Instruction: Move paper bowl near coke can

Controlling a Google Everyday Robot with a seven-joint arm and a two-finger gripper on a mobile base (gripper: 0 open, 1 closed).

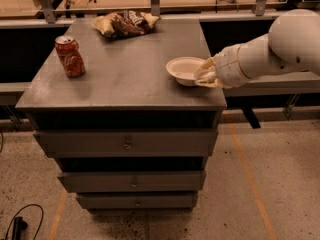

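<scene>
coke can point(70, 58) is seen upright at far left of desk point(130, 84), about midway front to back. snack bag point(126, 23) lies at back edge, approx. middle. paper bowl point(183, 68) sits at right side of desk, well apart from can, so no closing of the gap is judged done yet. gripper point(204, 76) is placed at bowl's right rim; whether it is clamped on rim can't be told. left to do: bowl to be secured, taken leftwards across desk & set nr can.
</scene>
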